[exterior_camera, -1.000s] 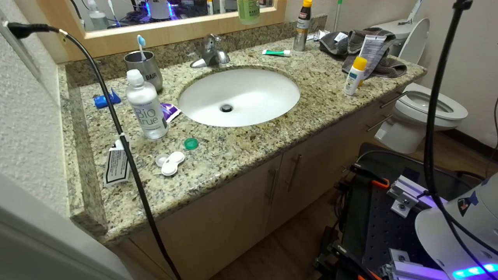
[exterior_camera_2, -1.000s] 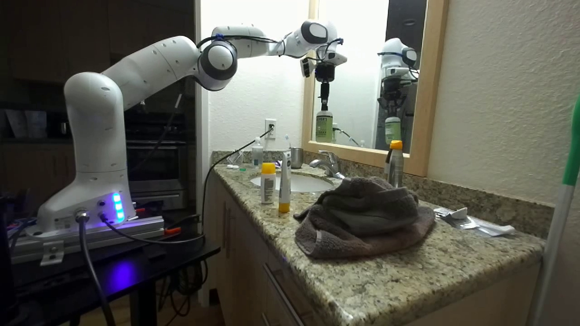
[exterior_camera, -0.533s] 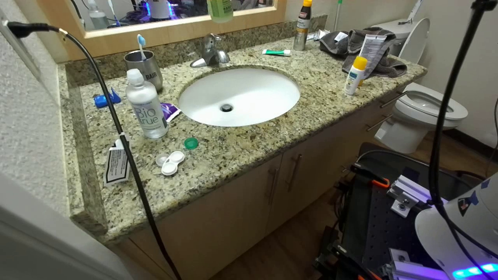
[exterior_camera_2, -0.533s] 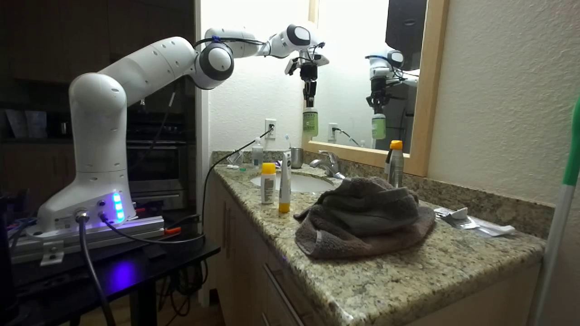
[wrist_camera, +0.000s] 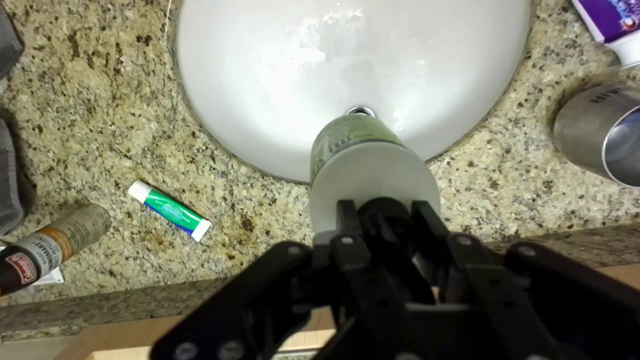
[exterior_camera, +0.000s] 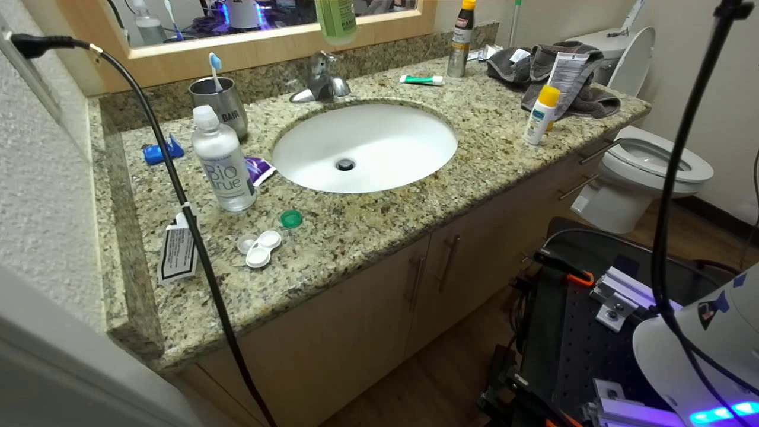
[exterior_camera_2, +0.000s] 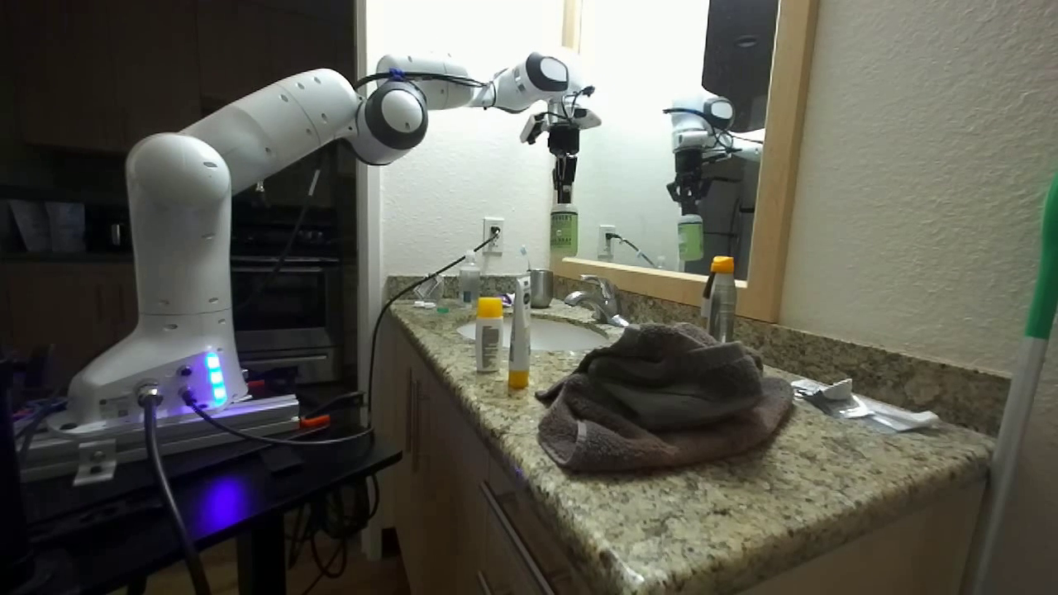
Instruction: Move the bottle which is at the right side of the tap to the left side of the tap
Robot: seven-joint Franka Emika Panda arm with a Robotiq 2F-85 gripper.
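One bottle (wrist_camera: 372, 172) — top between the fingers (wrist_camera: 348, 220).

From the middle of an exterior view, a clear bottle (exterior_camera: 223, 166) at half past nine reads "Bio true", and a steel cup (exterior_camera: 220, 110) at ten o'clock bears "BAIR"; the print on a white tag (exterior_camera: 178, 255), shortly before nine, is too small to tell. In the wrist view, a yellow-capped can (wrist_camera: 62, 242) at half past eight carries what looks like "Coleman" on a red badge (wrist_camera: 22, 267), then a word ending in "SMART". At one o'clock in an exterior view, the green bottle (exterior_camera_2: 564, 234) shows "MEYER'S".
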